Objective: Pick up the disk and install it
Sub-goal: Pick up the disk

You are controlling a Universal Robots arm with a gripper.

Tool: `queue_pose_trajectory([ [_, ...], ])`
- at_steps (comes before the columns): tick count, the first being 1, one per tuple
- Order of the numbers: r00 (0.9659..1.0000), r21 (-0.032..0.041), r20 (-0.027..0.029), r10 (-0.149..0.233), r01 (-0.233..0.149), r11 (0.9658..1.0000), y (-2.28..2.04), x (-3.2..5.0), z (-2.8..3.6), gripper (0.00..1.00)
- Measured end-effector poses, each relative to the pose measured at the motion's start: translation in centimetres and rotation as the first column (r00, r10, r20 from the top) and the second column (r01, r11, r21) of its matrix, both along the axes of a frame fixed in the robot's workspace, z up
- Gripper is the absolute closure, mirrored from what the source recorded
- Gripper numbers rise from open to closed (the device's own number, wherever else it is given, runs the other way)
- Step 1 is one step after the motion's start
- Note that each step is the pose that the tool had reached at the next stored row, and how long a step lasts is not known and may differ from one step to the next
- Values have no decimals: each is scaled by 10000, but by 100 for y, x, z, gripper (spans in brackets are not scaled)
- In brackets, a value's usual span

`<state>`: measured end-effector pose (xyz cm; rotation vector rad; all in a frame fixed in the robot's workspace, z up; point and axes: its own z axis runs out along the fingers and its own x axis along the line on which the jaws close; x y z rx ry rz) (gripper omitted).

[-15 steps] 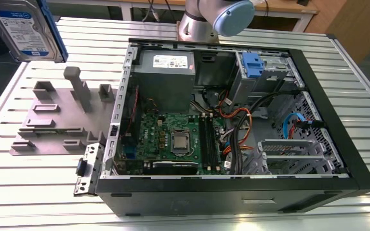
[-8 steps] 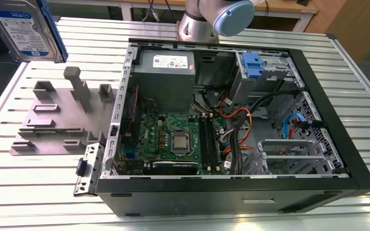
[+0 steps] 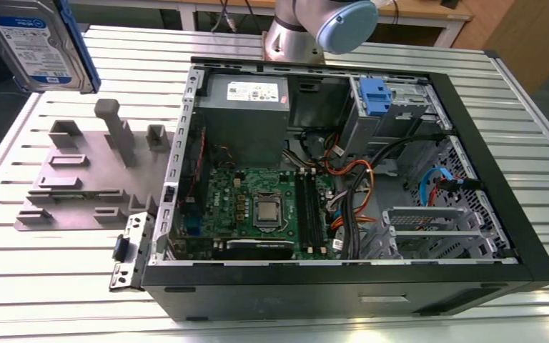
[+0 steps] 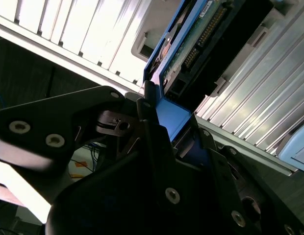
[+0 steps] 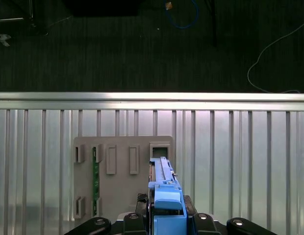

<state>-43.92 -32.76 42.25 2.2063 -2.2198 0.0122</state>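
Pincer (image 5: pixel 166 218) pinches the disk (image 5: pixel 163 178), seemingly lifted clear above the grey stand (image 5: pixel 120 196).

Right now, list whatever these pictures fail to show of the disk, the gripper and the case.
- Disk: top cut off by the exterior view's upper edge; edge-on in the first wrist view, faces hidden.
- Gripper: grip depth on the blue rail hidden by its own dark links, second wrist view.
- Drive bay: inside hidden by its cage walls, exterior view.
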Motion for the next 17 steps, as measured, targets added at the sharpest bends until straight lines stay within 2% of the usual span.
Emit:
queue_pose_trajectory([
  [6,10000,0,1,0,0,10000,0,0,27,64],
  [14,10000,0,2,0,0,10000,0,0,108,64],
  [17,10000,0,1,0,0,10000,0,1,113,64],
])
